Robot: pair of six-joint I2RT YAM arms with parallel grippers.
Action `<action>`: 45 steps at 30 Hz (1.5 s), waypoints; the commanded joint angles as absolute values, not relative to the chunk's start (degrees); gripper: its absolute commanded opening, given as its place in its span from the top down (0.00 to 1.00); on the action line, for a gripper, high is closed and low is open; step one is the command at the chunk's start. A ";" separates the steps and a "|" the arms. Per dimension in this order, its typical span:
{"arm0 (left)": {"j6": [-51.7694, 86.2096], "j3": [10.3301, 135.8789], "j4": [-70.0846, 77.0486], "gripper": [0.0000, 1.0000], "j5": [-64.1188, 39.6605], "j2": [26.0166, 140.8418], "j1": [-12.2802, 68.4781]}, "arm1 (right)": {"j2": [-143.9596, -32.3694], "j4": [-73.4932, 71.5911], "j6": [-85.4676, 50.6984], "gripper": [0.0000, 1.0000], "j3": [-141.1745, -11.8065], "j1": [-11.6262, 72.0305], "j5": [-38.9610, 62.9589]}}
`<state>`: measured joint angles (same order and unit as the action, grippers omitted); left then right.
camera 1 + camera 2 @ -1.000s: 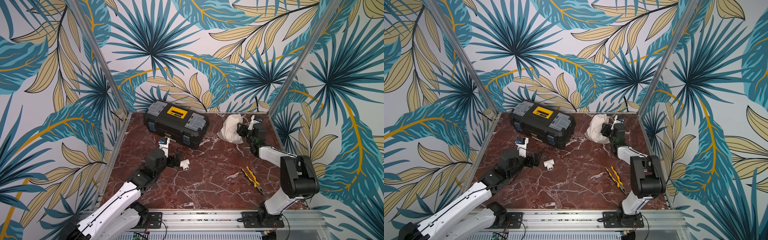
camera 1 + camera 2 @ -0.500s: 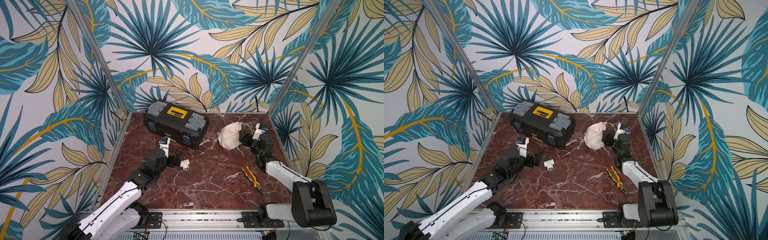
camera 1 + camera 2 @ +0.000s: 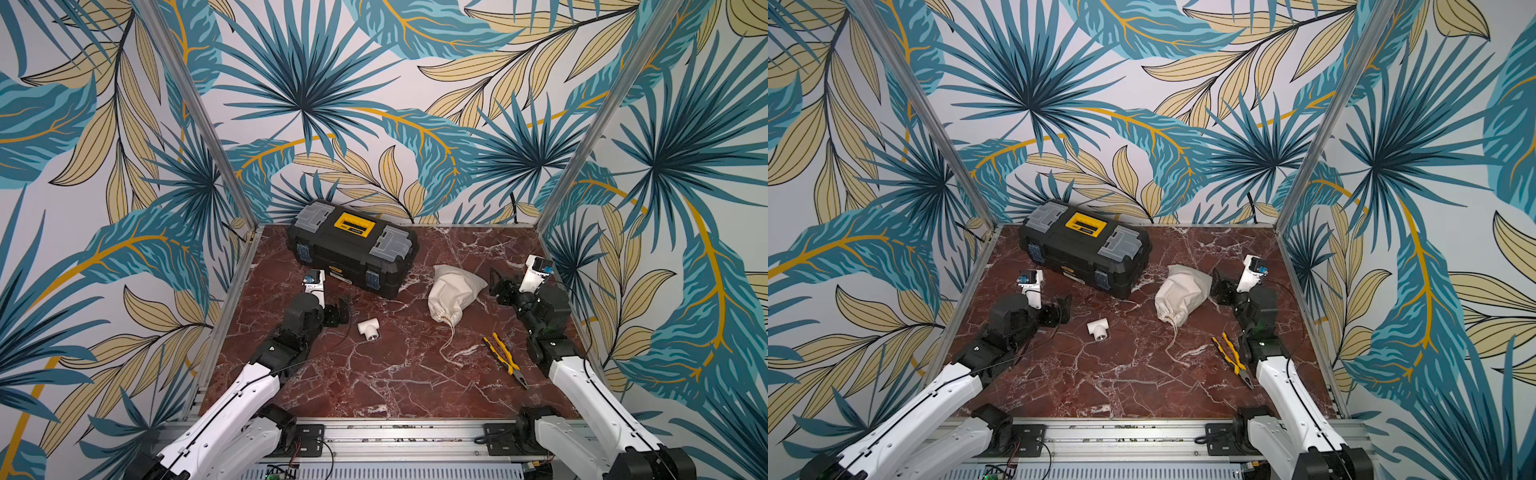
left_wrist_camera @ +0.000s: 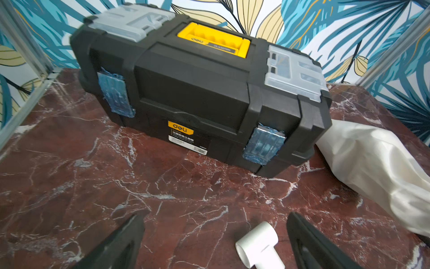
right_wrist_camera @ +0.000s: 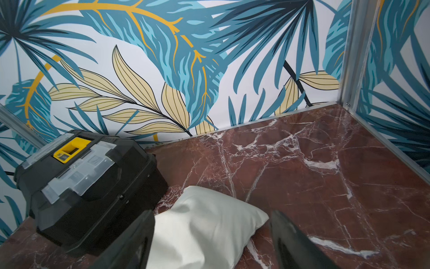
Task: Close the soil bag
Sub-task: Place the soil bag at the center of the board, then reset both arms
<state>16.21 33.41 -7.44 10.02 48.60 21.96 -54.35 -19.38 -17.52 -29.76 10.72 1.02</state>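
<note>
The soil bag [image 3: 454, 293] [image 3: 1183, 291], a cream cloth sack, lies on the marble table right of centre in both top views. Its gathered mouth [image 3: 446, 319] points to the front, and the thin cord [image 3: 446, 349] trails forward over the table. My right gripper [image 3: 495, 286] [image 5: 211, 215] is open, just right of the bag's far corner. In the right wrist view that corner of the bag [image 5: 204, 233] lies between the spread fingers. My left gripper [image 3: 343, 312] [image 4: 215, 217] is open and holds nothing, well left of the bag [image 4: 372, 167].
A black toolbox [image 3: 353, 249] [image 4: 197, 88] [image 5: 88, 186] stands at the back left, close to the bag. A white pipe tee [image 3: 369, 329] [image 4: 258, 246] lies by the left fingers. Yellow-handled pliers [image 3: 505, 357] lie front right, beside the right arm. Patterned walls enclose three sides.
The bag has come forward from the back right corner and now lies on the table. The right jaws have spread and the right arm has drawn back. The left arm has moved slightly left.
</note>
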 commanded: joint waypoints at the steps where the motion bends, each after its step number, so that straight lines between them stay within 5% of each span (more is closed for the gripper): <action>1: 13.58 32.00 -2.47 0.00 9.50 46.19 18.94 | -55.74 -19.90 -14.24 0.16 -28.50 9.67 -2.73; 26: 7.11 31.09 16.13 0.00 -4.92 65.12 -1.86 | -72.95 -51.35 -1.04 0.10 -21.48 4.11 -6.78; 45: -0.83 17.87 38.69 0.00 -12.22 69.85 -4.75 | -76.90 -58.64 2.12 0.10 -18.17 3.87 -2.32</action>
